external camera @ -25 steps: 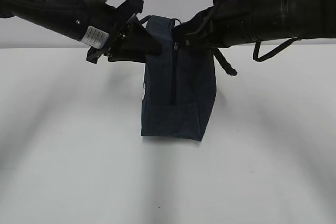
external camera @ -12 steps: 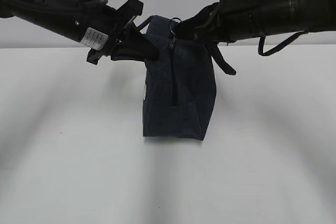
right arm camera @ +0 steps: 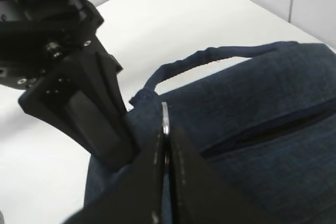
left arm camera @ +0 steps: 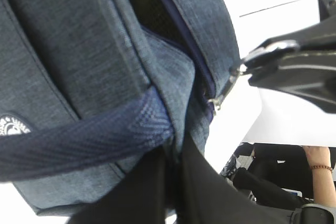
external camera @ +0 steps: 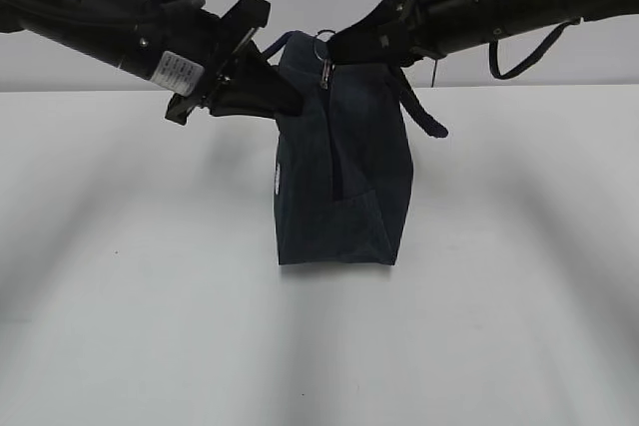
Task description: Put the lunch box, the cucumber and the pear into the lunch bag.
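White worktop, centre: lunch bag, upright. Left gripper clamped on top fabric, steadying; right gripper pinching ring pull, likely for unzipping.

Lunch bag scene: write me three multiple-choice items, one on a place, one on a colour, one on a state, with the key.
1. Where does the lunch bag stand?
A. upright on the white table
B. flat on the floor
C. on a shelf

2. What colour is the bag?
A. red
B. dark navy
C. yellow

3. What is the right claw doing?
A. hanging open over the table
B. shut on the ring pull
C. shut on a cucumber

Key:
1 A: in the exterior view its base rests on the table between the two arms.
2 B: every view shows dark blue fabric.
3 B: in the right wrist view the metal ring is pinched between the shut fingers, while the left claw is shut on the bag's edge near the handle.
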